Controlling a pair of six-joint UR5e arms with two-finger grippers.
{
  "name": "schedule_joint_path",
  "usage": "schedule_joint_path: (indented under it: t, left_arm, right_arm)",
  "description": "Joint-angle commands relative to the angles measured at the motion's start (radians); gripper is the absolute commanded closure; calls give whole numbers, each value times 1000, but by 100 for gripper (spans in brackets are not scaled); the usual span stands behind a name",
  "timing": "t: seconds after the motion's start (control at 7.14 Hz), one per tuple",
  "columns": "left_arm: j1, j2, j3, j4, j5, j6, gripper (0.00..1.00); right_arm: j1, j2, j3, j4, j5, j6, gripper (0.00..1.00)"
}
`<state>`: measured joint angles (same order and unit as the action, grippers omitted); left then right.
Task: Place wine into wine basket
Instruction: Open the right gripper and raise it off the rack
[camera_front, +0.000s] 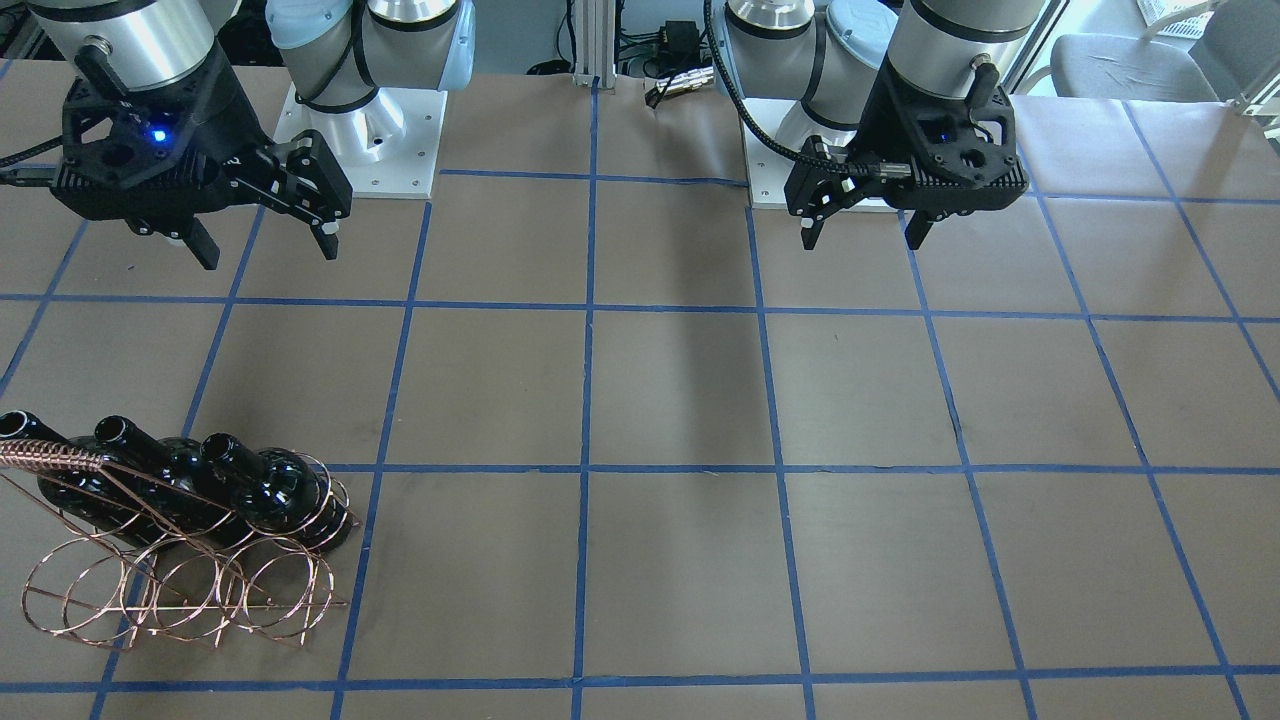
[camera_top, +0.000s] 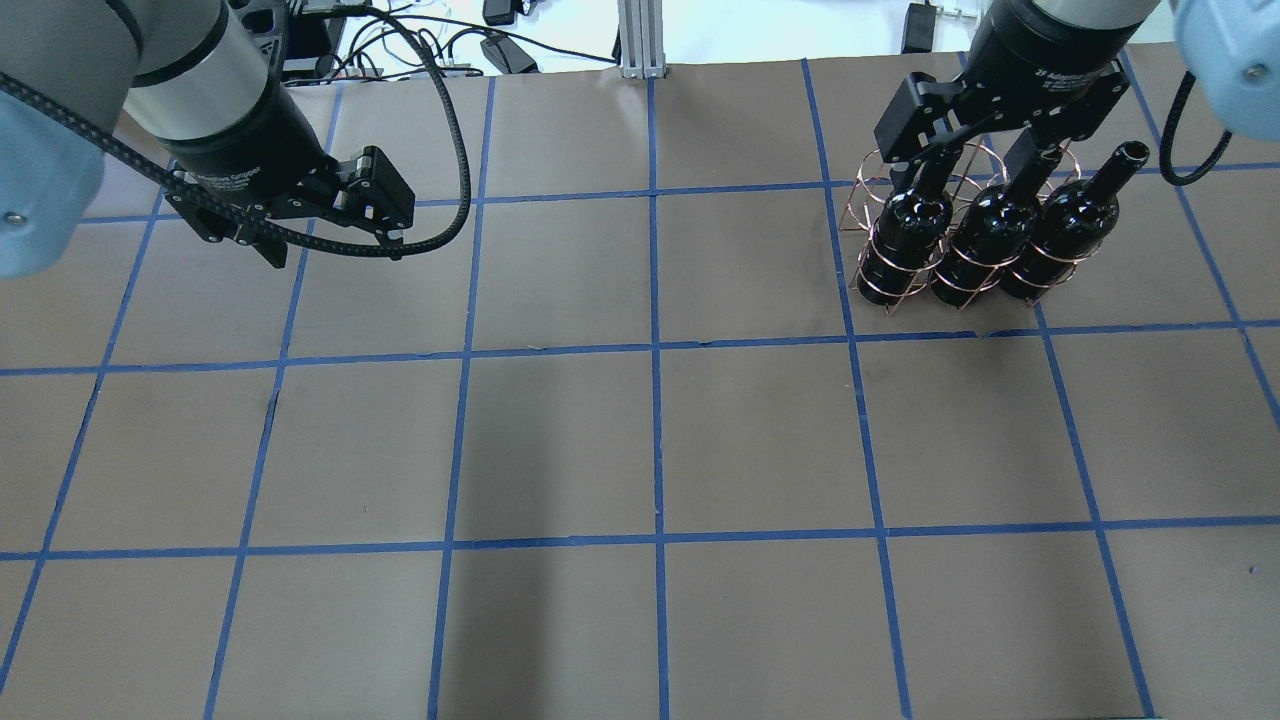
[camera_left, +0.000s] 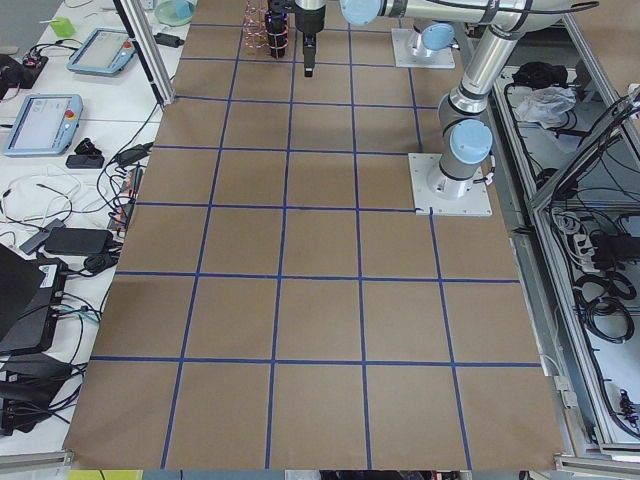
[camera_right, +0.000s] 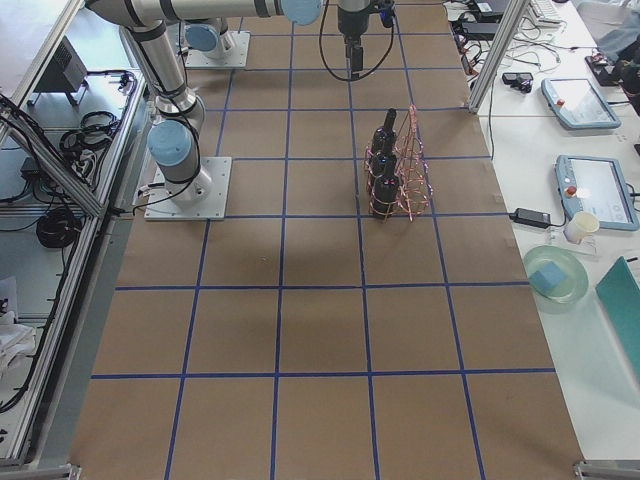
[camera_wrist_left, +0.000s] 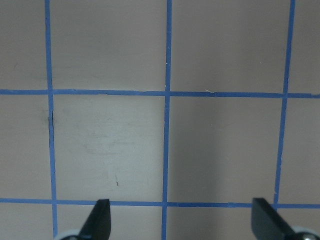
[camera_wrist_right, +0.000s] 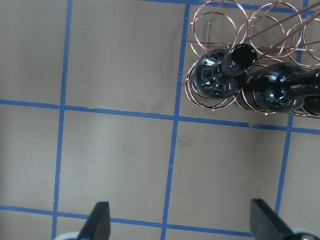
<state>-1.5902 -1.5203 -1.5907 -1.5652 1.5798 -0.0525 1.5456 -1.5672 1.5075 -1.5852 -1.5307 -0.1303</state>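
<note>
Three glossy black wine bottles (camera_top: 910, 225) (camera_top: 990, 235) (camera_top: 1065, 225) sit side by side in the copper wire wine basket (camera_top: 880, 285), necks tilted up. The basket (camera_front: 180, 590) stands at the table's far right from the robot. My right gripper (camera_top: 975, 165) is open and empty, held above bare table on my side of the basket, clear of the bottle necks. Its wrist view shows the nearest bottle (camera_wrist_right: 220, 75) and the basket's empty loops (camera_wrist_right: 220, 20) ahead of the open gripper (camera_wrist_right: 180, 220). My left gripper (camera_top: 335, 252) is open and empty above bare table on the left; it also shows in the front view (camera_front: 862, 238).
The brown table (camera_top: 650, 440) has a blue tape grid. The arm bases (camera_front: 360, 140) stand at the robot's edge. Cables and an aluminium post (camera_top: 640, 40) lie beyond the far edge. Side benches hold tablets and a bowl (camera_right: 555, 275).
</note>
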Motion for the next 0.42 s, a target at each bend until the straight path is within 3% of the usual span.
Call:
schedule_joint_path:
  t: [0.0,0.28]
  left_arm:
    - [1,0,0,-1,3,0,0]
    - [-1,0,0,-3,5,0,0]
  right_arm:
    - [1,-1,0,-1,-5,0,1]
    - [1,-1,0,-3,-5,0,1]
